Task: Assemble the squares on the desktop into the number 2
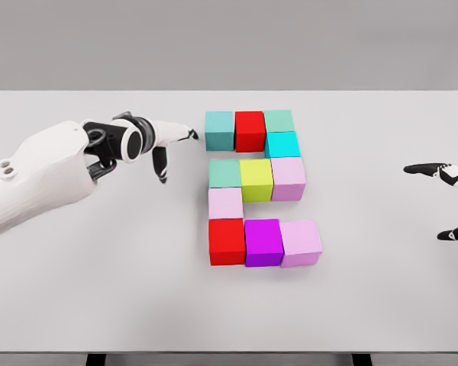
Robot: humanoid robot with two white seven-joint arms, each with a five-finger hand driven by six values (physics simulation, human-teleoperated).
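Several coloured cubes sit together mid-table in the shape of a 2. The top row is a teal cube (220, 130), a red cube (249, 130) and a green cube (278, 120), with a cyan cube (282, 144) below the green one. The middle row is a green cube (224, 174), a yellow cube (256, 179) and a pink cube (288, 178). A pale pink cube (225, 203) leads down to a red cube (227, 241), a purple cube (263, 242) and a pink cube (301, 242). My left hand (168, 145) hovers open just left of the top row, holding nothing. My right hand (446, 200) is open at the right edge.
The white table (99, 290) runs across the whole view, with its front edge near the bottom. Bare surface lies on both sides of the cube group.
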